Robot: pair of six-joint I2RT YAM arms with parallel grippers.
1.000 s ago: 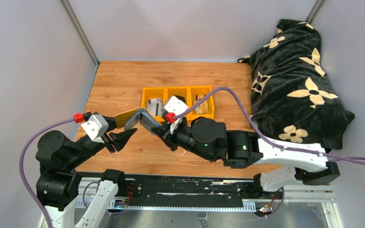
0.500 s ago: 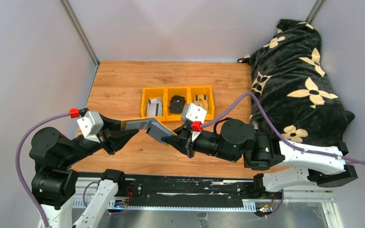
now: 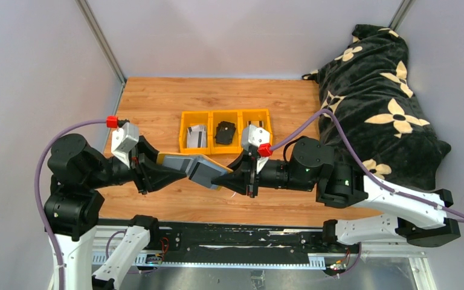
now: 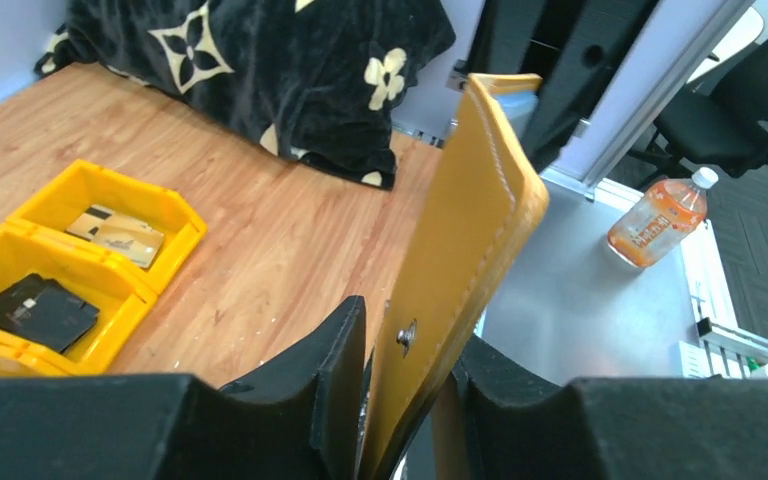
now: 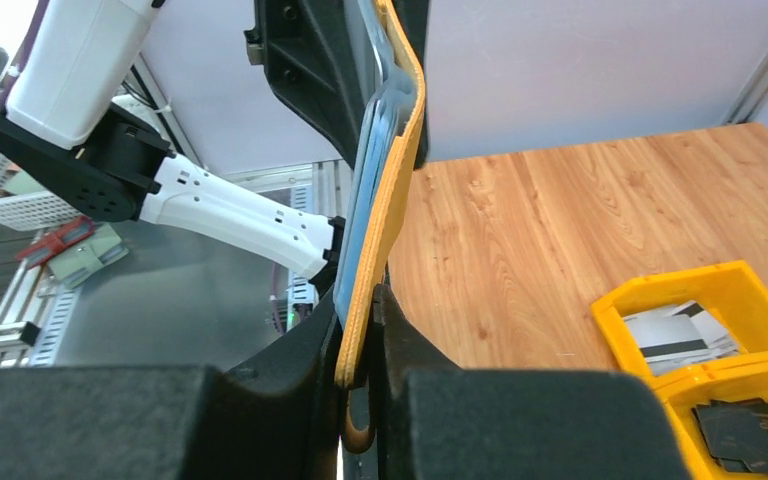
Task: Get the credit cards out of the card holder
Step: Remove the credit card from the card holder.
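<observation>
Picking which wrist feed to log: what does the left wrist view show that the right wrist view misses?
Left wrist only: the metal snap stud, a tan card in a bin, an orange drink bottle. Right wrist only: pale dark-striped cards. Both: the mustard-yellow folding card holder, yellow plastic bins, black cards.

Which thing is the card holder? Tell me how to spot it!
Find the wooden table, then the row of three yellow bins on it. On the near side of them, the left gripper and right gripper hold the card holder open between them. It is yellow like the bins, but it is a flat wallet with grey-blue lining.
</observation>
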